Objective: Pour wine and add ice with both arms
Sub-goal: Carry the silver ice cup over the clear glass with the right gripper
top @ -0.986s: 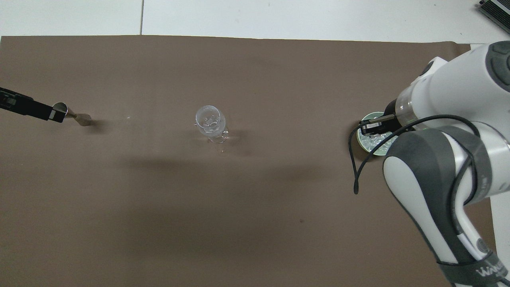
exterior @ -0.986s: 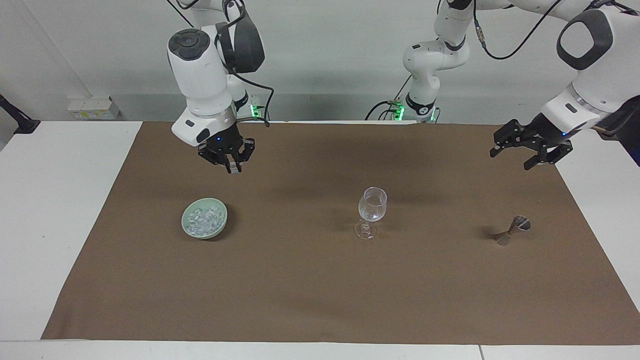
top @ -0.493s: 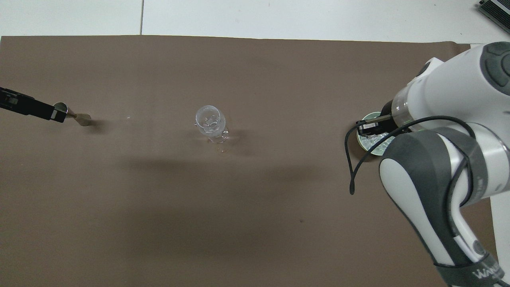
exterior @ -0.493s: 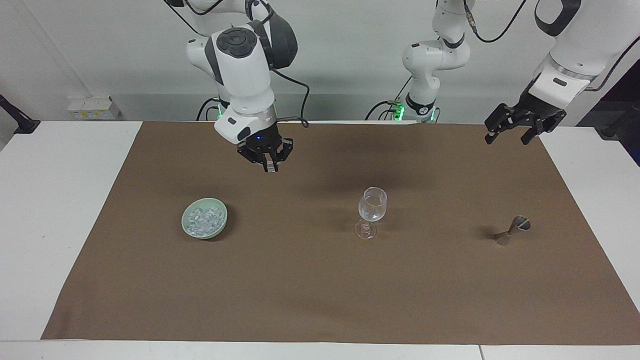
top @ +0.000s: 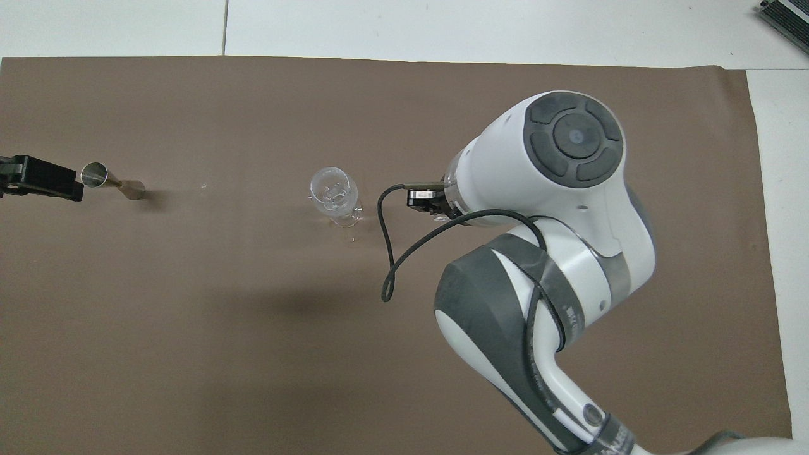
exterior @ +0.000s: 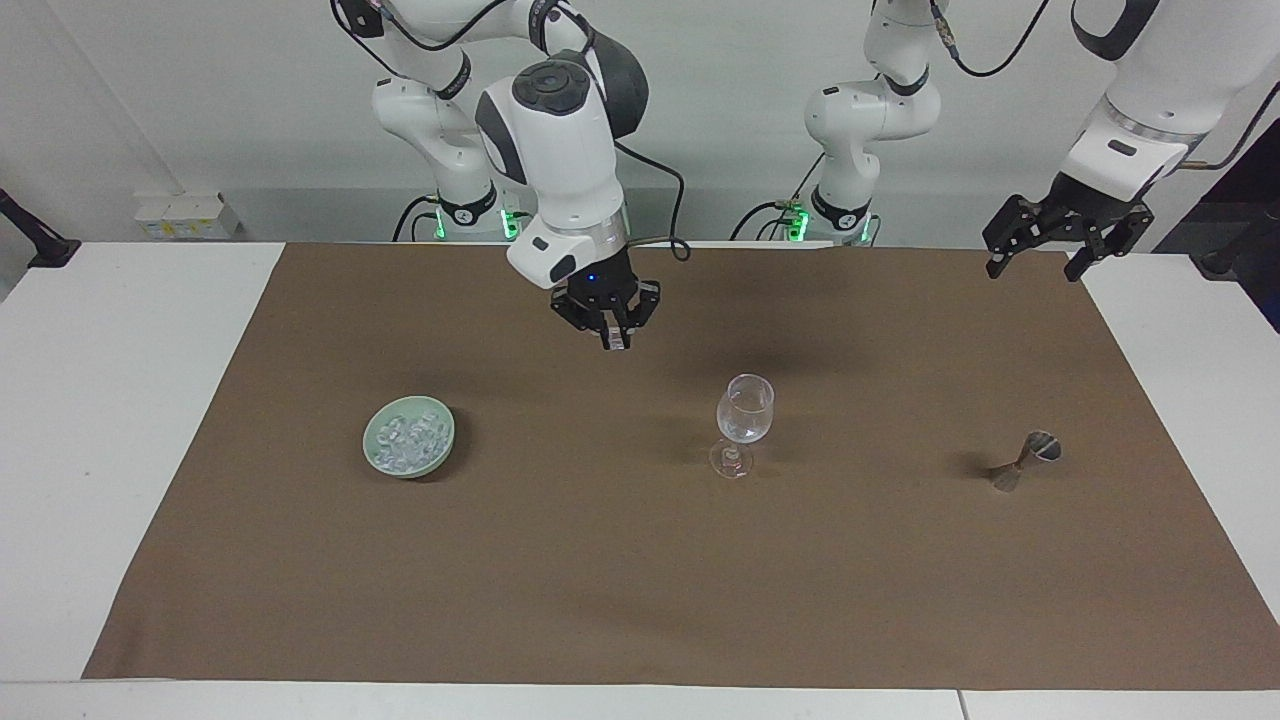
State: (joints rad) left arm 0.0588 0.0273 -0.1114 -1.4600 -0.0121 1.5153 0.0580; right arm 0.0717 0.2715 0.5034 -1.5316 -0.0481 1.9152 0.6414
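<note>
A clear wine glass (exterior: pixel 745 410) (top: pixel 333 193) stands mid-mat with a few pieces of ice in its bowl. More ice (exterior: pixel 410 435) is heaped in a pale green bowl (exterior: pixel 408 437), which the right arm hides in the overhead view. My right gripper (exterior: pixel 612 340) (top: pixel 422 197) hangs in the air over the mat between bowl and glass, shut on a small pale ice cube. A small metal jigger (exterior: pixel 1030 455) (top: pixel 110 180) sits toward the left arm's end. High over the mat's corner there, my left gripper (exterior: pixel 1040 250) (top: pixel 47 180) is open and empty. No wine shows.
A brown mat (exterior: pixel 640 600) covers most of the white table (exterior: pixel 120 400). Both arm bases stand at the robots' edge, with cables trailing from the right arm's wrist. A pale box (exterior: pixel 185 215) sits by the wall.
The right gripper, still shut, has swung from beside the ice bowl toward the wine glass. The left gripper has risen and drawn away from the jigger. Glass, bowl and jigger have not moved.
</note>
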